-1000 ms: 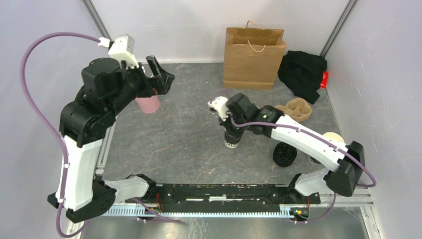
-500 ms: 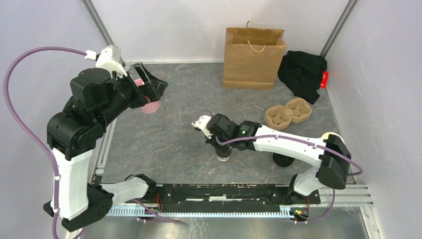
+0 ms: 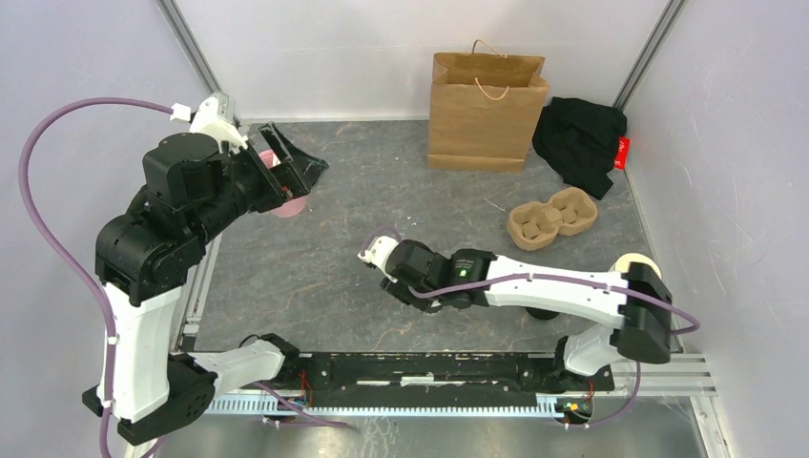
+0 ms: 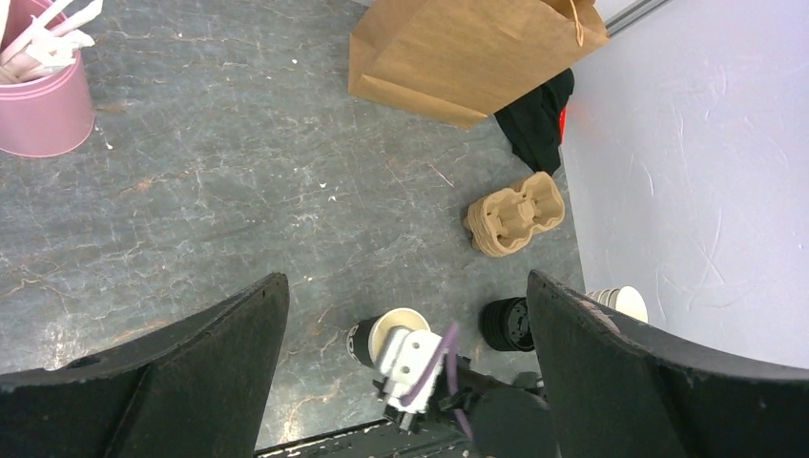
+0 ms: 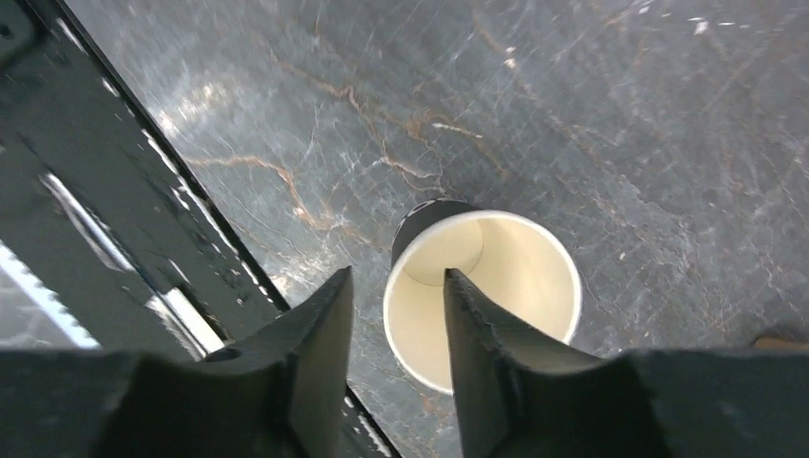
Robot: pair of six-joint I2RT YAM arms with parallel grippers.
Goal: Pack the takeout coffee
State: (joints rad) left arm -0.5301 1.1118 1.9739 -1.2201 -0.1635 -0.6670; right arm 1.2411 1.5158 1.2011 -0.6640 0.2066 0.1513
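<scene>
Starting at the far left, the left gripper (image 4: pixel 405 279) hangs open with its fingers spread wide and holds nothing. It is above the pink cup (image 4: pixel 43 105) of white sticks (image 4: pixel 48 29), tipped lower than a second ago and turned toward the middle of the table (image 3: pixel 334 239).

Near the centre, the right gripper (image 5: pixel 398 277) is opening at the rim of the takeout coffee cup (image 5: pixel 487 296), one finger outside the dark wall and one inside the cream interior. The cup is now close to the front rail (image 5: pixel 95 191), nearer and further left than its mid-table spot of a second ago. It carries no lid, and I cannot tell whether its base touches the surface.

Further right, the brown paper bag (image 3: pixel 487 110), the pulp cup carrier (image 3: pixel 553 215), the stack of black lids (image 4: pixel 506 324) and the stack of spare cups (image 4: pixel 620 303) lie where they were.

The shift takes the cup away from bag and carrier, so I judge packing has not begun. This looks like staging the cup for a lid, perhaps within the left arm's reach.
</scene>
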